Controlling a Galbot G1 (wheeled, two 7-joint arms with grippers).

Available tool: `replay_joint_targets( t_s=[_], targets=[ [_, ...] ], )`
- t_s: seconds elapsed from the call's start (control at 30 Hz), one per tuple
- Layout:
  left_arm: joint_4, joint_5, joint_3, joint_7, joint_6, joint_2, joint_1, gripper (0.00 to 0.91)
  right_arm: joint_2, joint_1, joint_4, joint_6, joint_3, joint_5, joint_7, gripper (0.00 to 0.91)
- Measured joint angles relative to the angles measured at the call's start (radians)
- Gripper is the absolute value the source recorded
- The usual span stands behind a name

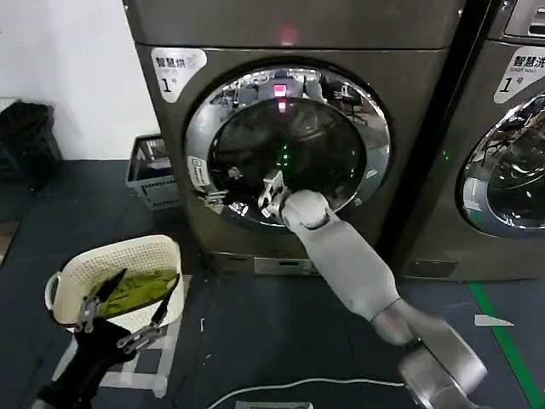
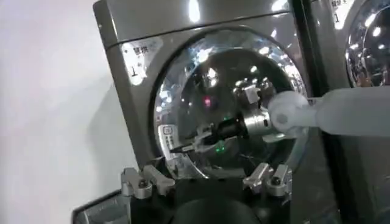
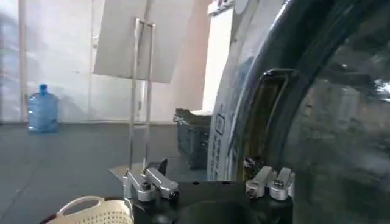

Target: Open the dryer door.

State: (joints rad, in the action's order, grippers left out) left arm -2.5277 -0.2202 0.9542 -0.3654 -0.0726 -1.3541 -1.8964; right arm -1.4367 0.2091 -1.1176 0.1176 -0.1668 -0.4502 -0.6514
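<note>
Chrome-rimmed dryer door (image 1: 288, 145) sits shut on the front of the grey dryer (image 1: 289, 34), far centre of the scene, dark glass in the middle. Right gripper (image 1: 247, 198) is at the lower left of the door rim, by the handle recess; fingers spread, nothing clamped between them. From the left wrist view the same right gripper (image 2: 194, 141) reaches in against the rim's left side, silver arm coming from the right. Right wrist view looks along the door (image 3: 317, 122) edge, its own fingers (image 3: 149, 182) apart, with the white basket (image 3: 91, 212) just below.

Left gripper (image 1: 119, 328) hangs low at near left, over the white basket (image 1: 119, 268) holding a green cloth (image 1: 136, 288); fingers apart, gripping nothing. Grey crate (image 1: 153, 170) stands left of the dryer against the wall. Neighbouring machine (image 1: 502, 153) is at far right. White cable (image 1: 281, 388) lies on the dark floor near the robot.
</note>
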Motion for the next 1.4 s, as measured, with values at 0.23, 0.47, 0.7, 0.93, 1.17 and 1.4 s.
replay_joint_targets(
  t_s=[0.23, 0.47, 0.7, 0.93, 1.17, 1.4],
  targets=[
    [0.015, -0.038, 0.012, 0.027, -0.110, 0.022, 0.030, 0.907, 0.034, 0.032, -0.038, 0.002, 0.009, -0.026, -0.111, 0.907],
    [0.103, -0.142, 0.062, 0.030, -0.146, 0.096, 0.125, 0.907, 0.068, 0.083, -0.088, -0.020, 0.014, -0.012, -0.261, 0.907],
    [0.260, -0.246, 0.124, -0.005, -0.088, 0.213, 0.230, 0.907, 0.098, 0.127, -0.128, -0.041, 0.026, 0.012, -0.391, 0.907],
    [0.388, -0.354, 0.115, -0.035, -0.100, 0.330, 0.330, 0.907, 0.136, 0.163, -0.180, -0.052, 0.035, 0.008, -0.473, 0.907],
    [0.511, -0.500, 0.074, -0.033, -0.122, 0.478, 0.452, 0.907, 0.183, 0.191, -0.250, -0.047, 0.043, -0.008, -0.523, 0.907],
    [0.645, -0.612, -0.033, -0.040, -0.104, 0.604, 0.589, 0.907, 0.243, 0.224, -0.329, -0.049, 0.063, -0.044, -0.571, 0.907]
  ],
)
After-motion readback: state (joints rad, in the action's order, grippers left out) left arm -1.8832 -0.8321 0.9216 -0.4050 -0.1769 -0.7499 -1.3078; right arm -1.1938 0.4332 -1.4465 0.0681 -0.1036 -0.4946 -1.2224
